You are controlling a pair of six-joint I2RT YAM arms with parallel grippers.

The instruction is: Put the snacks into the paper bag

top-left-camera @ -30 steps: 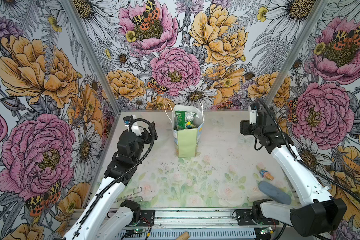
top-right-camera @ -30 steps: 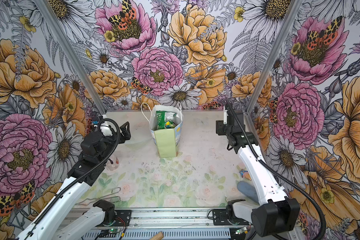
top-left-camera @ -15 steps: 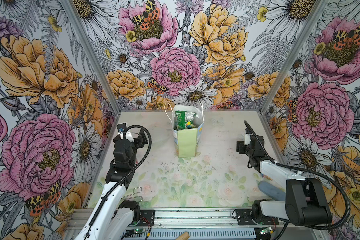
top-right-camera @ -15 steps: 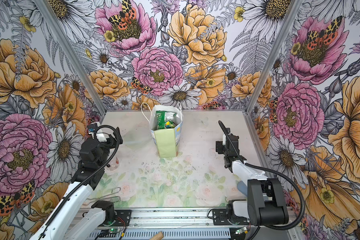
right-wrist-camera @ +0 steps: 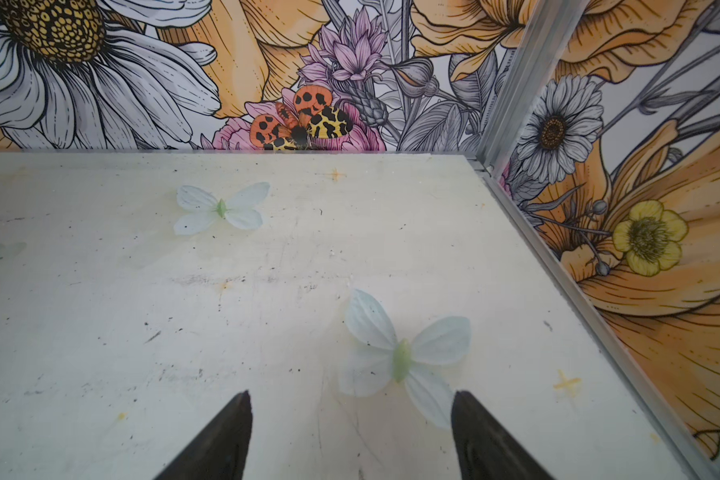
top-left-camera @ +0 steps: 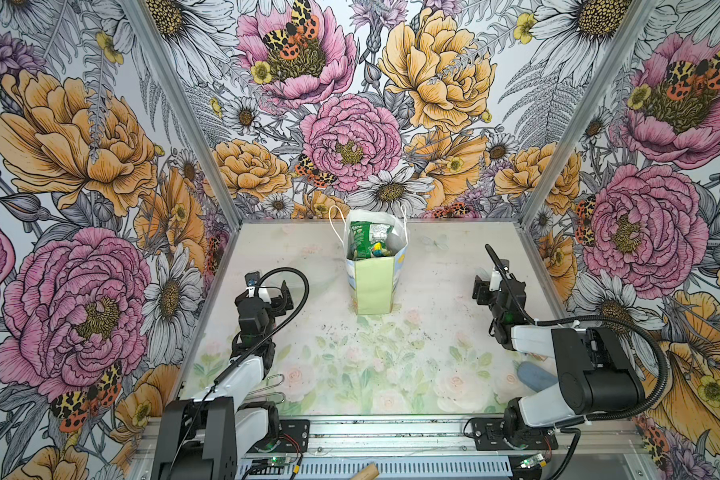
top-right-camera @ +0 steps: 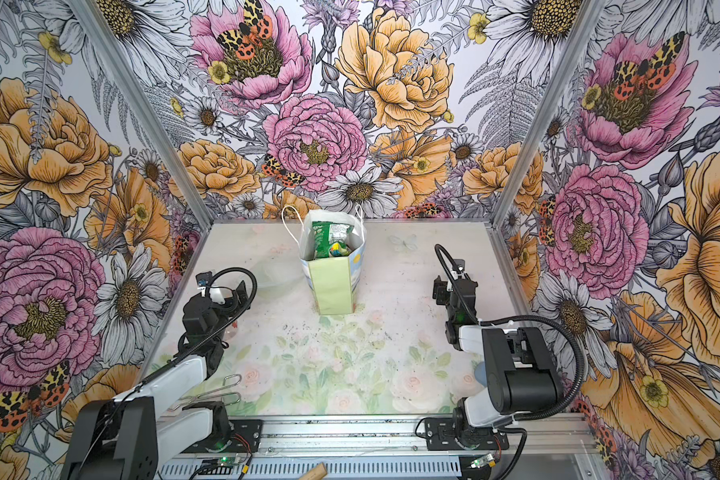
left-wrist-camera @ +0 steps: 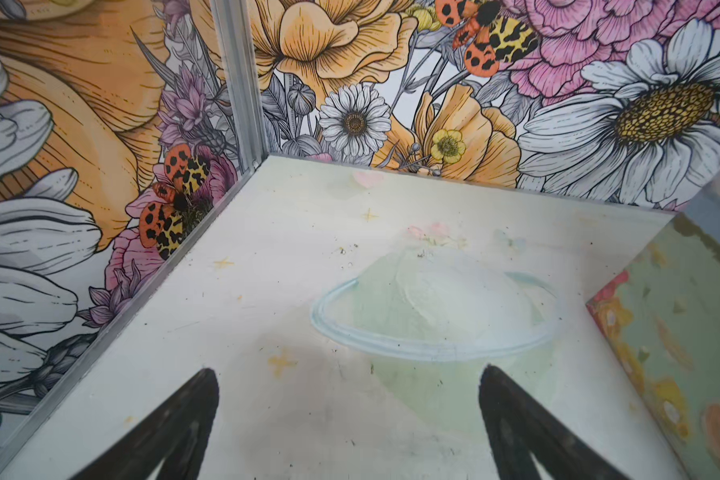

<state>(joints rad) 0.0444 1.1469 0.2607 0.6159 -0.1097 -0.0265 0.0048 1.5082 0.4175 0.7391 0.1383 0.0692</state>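
Note:
The paper bag (top-left-camera: pixel 373 286) (top-right-camera: pixel 335 286) stands upright at the back middle of the table, pale green with white cord handles. Snacks show in its open mouth in both top views: a green packet (top-left-camera: pixel 366 239) (top-right-camera: pixel 329 237) on top of other colourful wrappers. My left gripper (top-left-camera: pixel 283 293) (top-right-camera: pixel 238 294) hangs low to the left of the bag, apart from it. In the left wrist view the left gripper (left-wrist-camera: pixel 348 372) is open and empty, with the bag's side (left-wrist-camera: pixel 682 332) at the edge. My right gripper (top-left-camera: pixel 481 291) (top-right-camera: pixel 439 291) (right-wrist-camera: pixel 352 395) is open over bare table, right of the bag.
A blue-grey oval thing (top-left-camera: pixel 535 376) (top-right-camera: pixel 479 372) lies at the front right, partly behind the right arm. Bent metal wire (top-left-camera: pixel 269 386) (top-right-camera: pixel 221 392) lies at the front left beside the left arm. A small wooden piece (top-left-camera: pixel 366 471) rests on the front rail.
Both arms have drawn back toward the front and dropped low. The right gripper came down from the back right corner and its jaws stand wider. The bag has not moved.

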